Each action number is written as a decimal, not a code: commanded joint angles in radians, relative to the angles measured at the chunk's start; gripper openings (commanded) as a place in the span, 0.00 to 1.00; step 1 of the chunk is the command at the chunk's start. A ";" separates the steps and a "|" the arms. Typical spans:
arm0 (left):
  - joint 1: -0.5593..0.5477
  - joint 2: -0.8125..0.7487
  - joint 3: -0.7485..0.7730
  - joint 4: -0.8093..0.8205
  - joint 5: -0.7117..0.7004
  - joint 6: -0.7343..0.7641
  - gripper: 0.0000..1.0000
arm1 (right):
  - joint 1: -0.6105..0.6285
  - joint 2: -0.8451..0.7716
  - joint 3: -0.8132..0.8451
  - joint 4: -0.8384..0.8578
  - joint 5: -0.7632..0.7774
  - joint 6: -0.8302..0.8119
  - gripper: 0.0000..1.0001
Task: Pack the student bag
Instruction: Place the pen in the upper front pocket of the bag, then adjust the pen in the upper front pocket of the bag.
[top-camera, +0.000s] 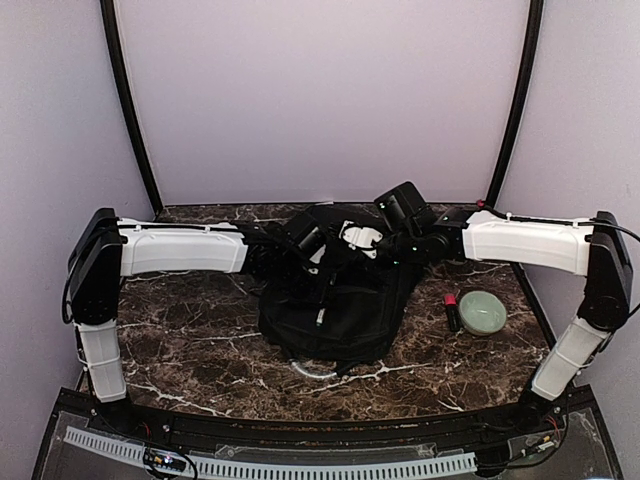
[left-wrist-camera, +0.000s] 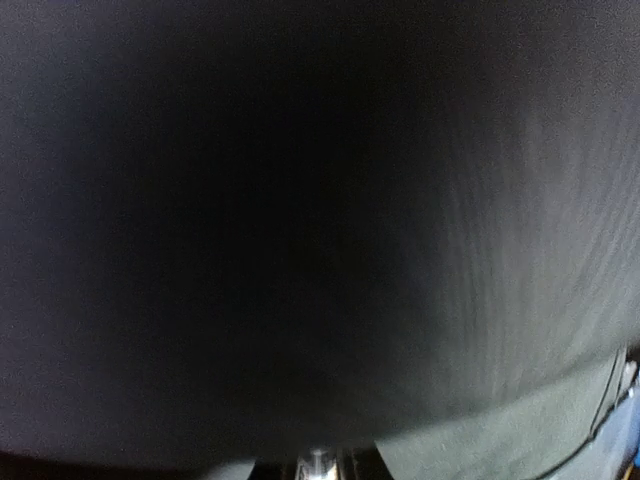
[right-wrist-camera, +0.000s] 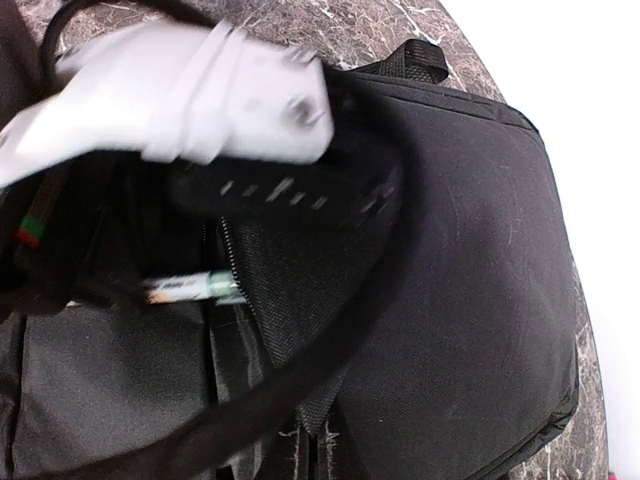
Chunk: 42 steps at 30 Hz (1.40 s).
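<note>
surface (top-camera: 200, 340): dark marble with white veins; carries everything noted here.
student bag (top-camera: 340, 310): black and soft, lying flat at the middle of the surface between the two arms. Its far end is unzipped and gaping.
left arm (top-camera: 180, 250): white link reaches in from the left, with its dark wrist over the bag's far end.
right arm (top-camera: 525, 243): white link reaches in from the right to the same far end.
left gripper (top-camera: 345, 245): down in the bag's mouth. Its own camera sees mostly black cloth pressed close, so I cannot tell how the jaws stand.
right gripper (top-camera: 392, 222): at the tip of the bag's open zip flap, jaws together; cannot tell whether cloth is pinched.
bowl (top-camera: 482, 312): pale green, upright, right of the bag and apart from it.
loop handle (top-camera: 312, 370): grey, pokes out at the bag's near edge.
stick (top-camera: 452, 313): small, black with a red tip, just beside the bowl's left side.
slim item (right-wrist-camera: 190, 290): green and white, inside the open zip.
</note>
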 joint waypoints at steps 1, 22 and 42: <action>0.036 -0.003 0.052 0.007 -0.089 -0.005 0.00 | 0.016 -0.043 -0.003 0.073 -0.034 0.002 0.00; -0.019 -0.272 -0.169 0.013 -0.042 -0.024 0.09 | 0.005 -0.043 -0.008 0.075 -0.047 0.001 0.00; -0.111 -0.102 -0.107 0.025 -0.154 0.074 0.00 | 0.004 -0.043 -0.012 0.077 -0.037 -0.004 0.00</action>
